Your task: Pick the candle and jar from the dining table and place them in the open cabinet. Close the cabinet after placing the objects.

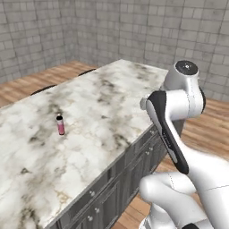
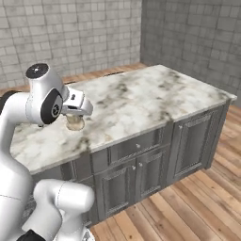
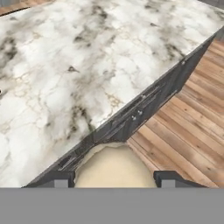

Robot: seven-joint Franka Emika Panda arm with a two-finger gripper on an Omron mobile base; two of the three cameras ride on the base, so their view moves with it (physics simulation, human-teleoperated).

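Between the claw [image 3: 113, 179] fingertips, clenched on it: the candle [image 3: 114, 168], past the dining table [image 3: 65, 78] edge.

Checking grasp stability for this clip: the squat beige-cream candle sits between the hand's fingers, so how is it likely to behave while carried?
The squat beige-cream candle looks rigid and fills the gap between the hand's fingers, so it probably won't flex. Its rounded, smooth-looking sides suggest it could slip or twist if grip loosens. Being small under the hand, it seems light, and held past the marble dining table's edge it would drop to the floor.
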